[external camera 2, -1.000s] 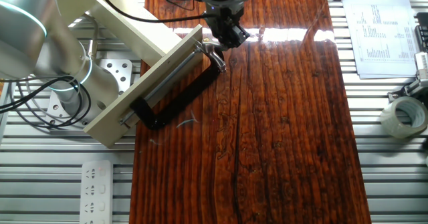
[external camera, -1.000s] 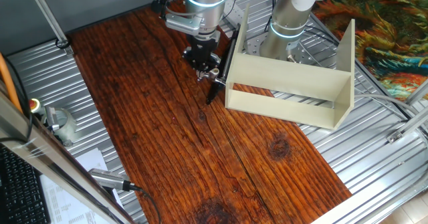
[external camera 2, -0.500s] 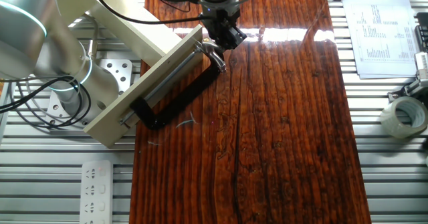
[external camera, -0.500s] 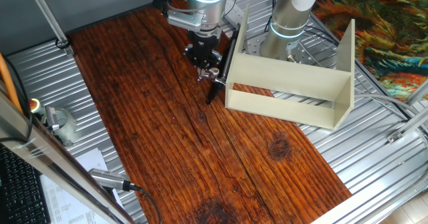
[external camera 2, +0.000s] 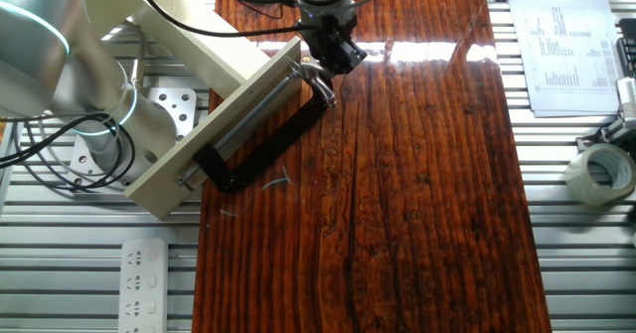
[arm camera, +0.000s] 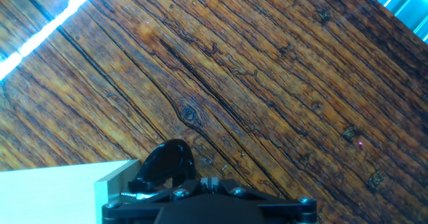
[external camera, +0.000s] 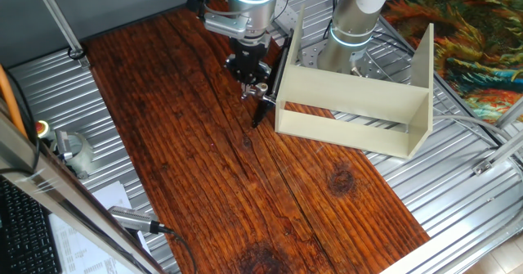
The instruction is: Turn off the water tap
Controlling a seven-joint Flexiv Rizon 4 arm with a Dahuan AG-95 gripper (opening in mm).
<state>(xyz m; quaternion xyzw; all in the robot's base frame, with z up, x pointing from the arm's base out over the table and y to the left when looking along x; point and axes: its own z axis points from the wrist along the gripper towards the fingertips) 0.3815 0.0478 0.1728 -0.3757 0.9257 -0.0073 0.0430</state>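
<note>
The water tap (external camera: 259,89) is a silvery piece with a black curved spout, fixed against the beige box's left wall. It also shows in the other fixed view (external camera 2: 312,74). My gripper (external camera: 251,77) hangs just above and behind the tap, fingers together with nothing between them; it shows again in the other fixed view (external camera 2: 336,57). In the hand view only the gripper's (arm camera: 208,182) tips show at the bottom edge, closed. The tap is not clear there; its black spout shows.
An open beige box (external camera: 359,102) lies on its side on the dark wooden table (external camera: 204,168), right of the gripper. Its corner shows in the hand view (arm camera: 60,194). A tape roll (external camera 2: 601,174) and papers (external camera 2: 566,50) lie off the wood.
Compared with 1 s ago my gripper has hardly moved. Since half a second ago nothing has moved.
</note>
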